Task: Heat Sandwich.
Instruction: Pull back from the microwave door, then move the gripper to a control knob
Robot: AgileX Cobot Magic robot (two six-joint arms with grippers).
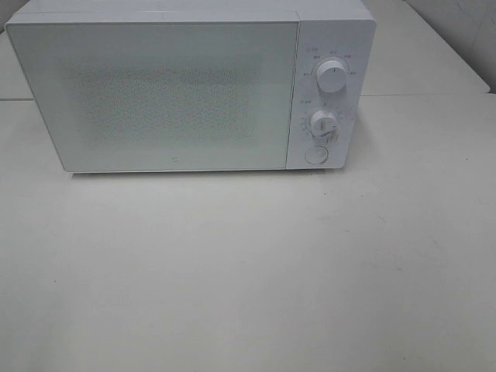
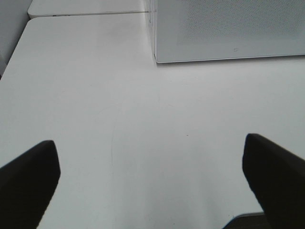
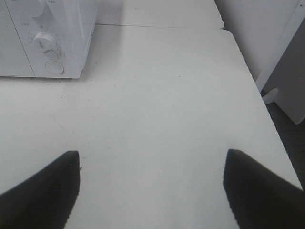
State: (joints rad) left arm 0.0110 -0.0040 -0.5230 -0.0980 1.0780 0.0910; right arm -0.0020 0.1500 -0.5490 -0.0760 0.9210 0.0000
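Exterior high: white microwave [image 1: 155, 93], door shut, far on the tabletop [image 1: 248, 271]; wrist views: left hand [image 2: 148, 145] and right hand [image 3: 151, 156] both spread open over that tabletop.

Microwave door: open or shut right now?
Shut. In the exterior high view the microwave door sits flush beside the control panel, with no gap at the seam and no interior showing.

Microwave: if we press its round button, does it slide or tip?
Probably won't tip: the microwave is wide, low and sits flat on the table. It might slide back slightly, since that surface looks smooth. The button sits low on the panel, so pressing there likely gives little leverage.
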